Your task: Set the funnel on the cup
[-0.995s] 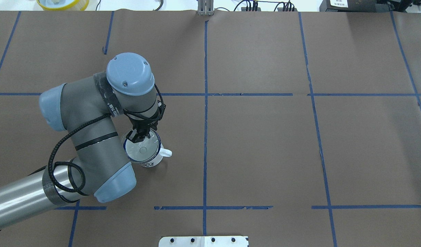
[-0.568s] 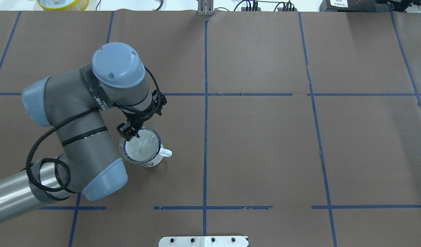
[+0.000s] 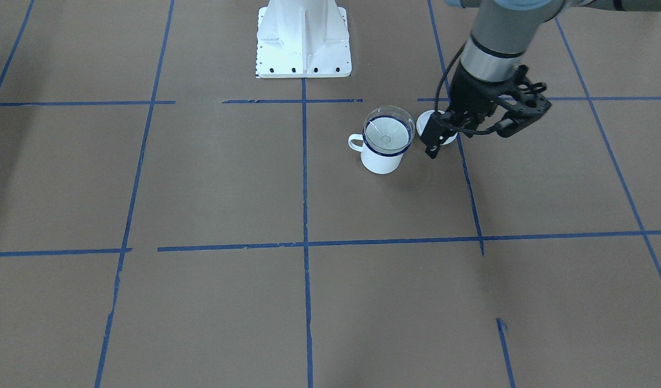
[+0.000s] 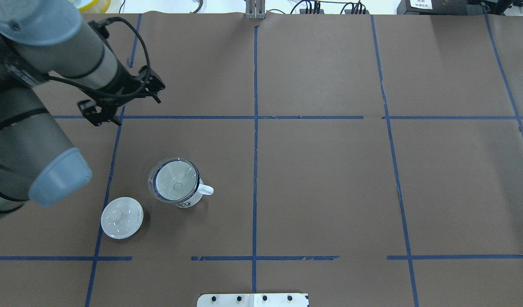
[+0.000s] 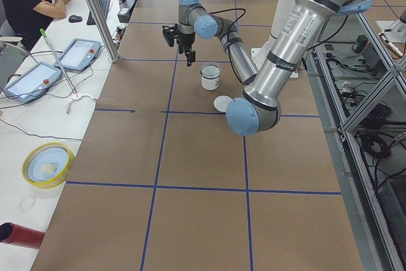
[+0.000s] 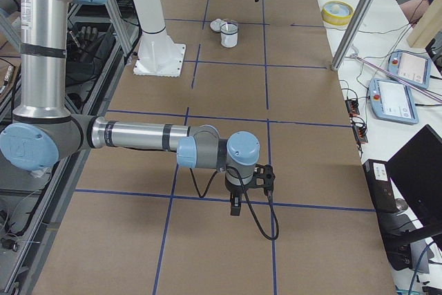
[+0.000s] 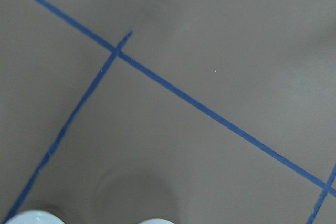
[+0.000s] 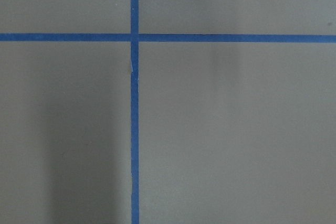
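Note:
The clear funnel (image 4: pixel 175 184) sits in the mouth of the white mug (image 4: pixel 189 201), which has a dark blue rim and its handle pointing right. Both also show in the front view: funnel (image 3: pixel 387 132), mug (image 3: pixel 381 159). My left gripper (image 4: pixel 103 120) is open and empty. It hangs above the table, up and to the left of the mug and apart from it; in the front view (image 3: pixel 432 148) it is just to the mug's right. My right gripper (image 6: pixel 235 210) shows only in the right side view, far from the mug. It is open.
A white round knobbed lid (image 4: pixel 121 217) lies on the paper left of and nearer than the mug. A yellow bowl (image 4: pixel 78 4) sits past the far left edge. The robot's white base plate (image 4: pixel 253 299) is at the near edge. Blue tape lines cross the brown paper.
My left gripper has let go of the funnel, risen and moved back and to the left, away from the mug. The funnel stays on the mug. The lid is now uncovered.

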Motion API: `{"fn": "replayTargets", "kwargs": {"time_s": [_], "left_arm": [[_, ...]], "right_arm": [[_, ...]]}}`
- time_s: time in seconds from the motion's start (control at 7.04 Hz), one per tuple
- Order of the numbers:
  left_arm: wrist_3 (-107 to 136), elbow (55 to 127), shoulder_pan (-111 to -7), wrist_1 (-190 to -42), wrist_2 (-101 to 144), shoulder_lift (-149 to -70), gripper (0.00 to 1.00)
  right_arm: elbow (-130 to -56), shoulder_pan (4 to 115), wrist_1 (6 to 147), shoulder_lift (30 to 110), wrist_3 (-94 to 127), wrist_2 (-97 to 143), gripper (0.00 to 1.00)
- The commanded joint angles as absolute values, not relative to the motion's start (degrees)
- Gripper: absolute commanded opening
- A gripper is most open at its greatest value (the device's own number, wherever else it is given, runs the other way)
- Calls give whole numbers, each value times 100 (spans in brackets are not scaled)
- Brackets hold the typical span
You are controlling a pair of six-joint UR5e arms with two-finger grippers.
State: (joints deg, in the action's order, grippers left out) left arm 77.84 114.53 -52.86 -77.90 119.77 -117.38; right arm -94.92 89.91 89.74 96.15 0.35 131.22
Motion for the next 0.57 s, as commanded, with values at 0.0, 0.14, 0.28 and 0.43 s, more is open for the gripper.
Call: {"fn": "replayTargets", "kwargs": {"time_s": [0.0, 0.14, 0.28, 0.43], "left_arm": [[5417, 11330, -6551, -8216, 12698, -10719, 100], [4100, 11007, -7044, -8540, 13127, -10166, 100], [2999, 10621, -7597, -8856, 13357, -9725, 100], [1953, 10095, -8003, -9112, 13385, -9521, 100]], "right_arm": [[-9492, 8991, 8974, 9615, 35, 13122, 100], [-9483, 8991, 8974, 9615, 35, 13122, 100], [-9483, 8991, 8974, 9615, 35, 13122, 100], [-9483, 8991, 8974, 9615, 35, 13122, 100]]}}
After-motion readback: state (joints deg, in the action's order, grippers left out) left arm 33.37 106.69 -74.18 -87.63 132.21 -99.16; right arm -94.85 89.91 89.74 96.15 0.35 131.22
